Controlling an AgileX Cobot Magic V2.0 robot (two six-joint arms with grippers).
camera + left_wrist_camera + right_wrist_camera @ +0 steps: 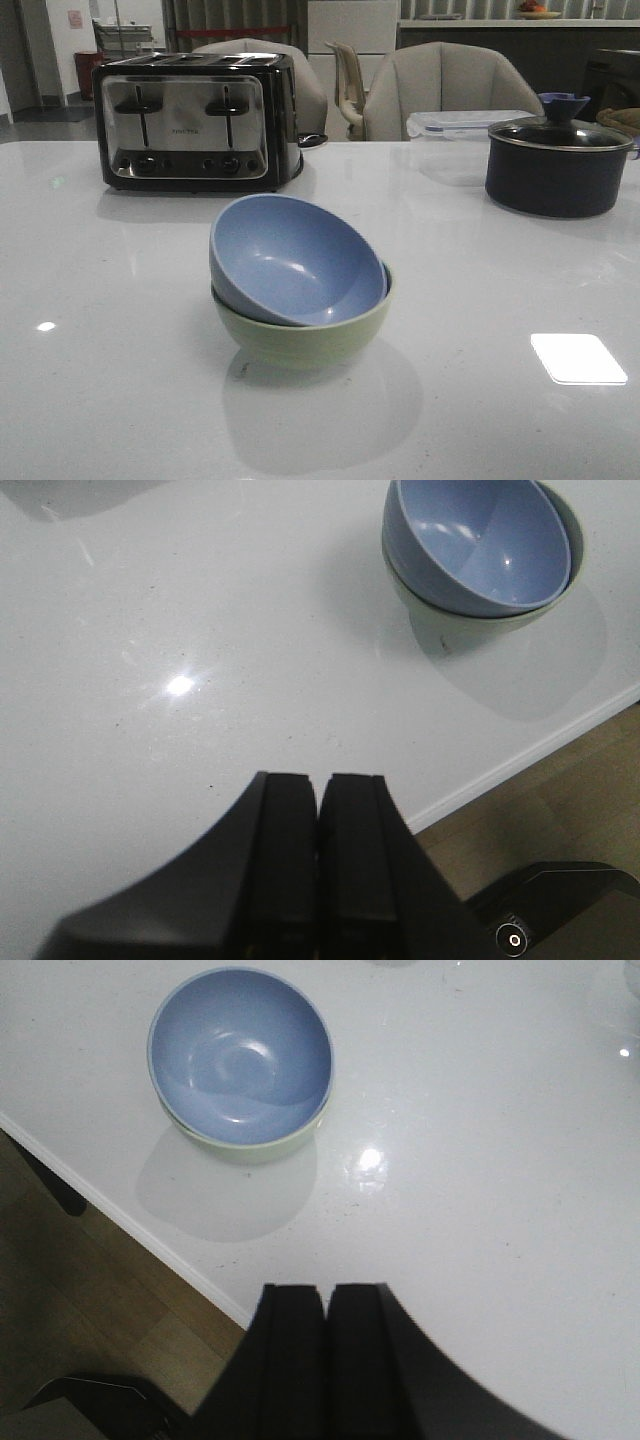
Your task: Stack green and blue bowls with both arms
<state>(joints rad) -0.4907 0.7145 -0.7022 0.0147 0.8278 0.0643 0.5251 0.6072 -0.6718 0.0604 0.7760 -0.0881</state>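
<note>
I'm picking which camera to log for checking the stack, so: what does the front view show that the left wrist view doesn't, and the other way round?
Only the front view shows the toaster, the dark lidded pot, the clear plastic container and the chairs behind the table.

Only the left wrist view shows the left gripper, its fingers pressed together and holding nothing, plus the wooden floor past the table's edge.

Both show the blue bowl sitting tilted inside the green bowl on the white table, with no gripper touching them.
</note>
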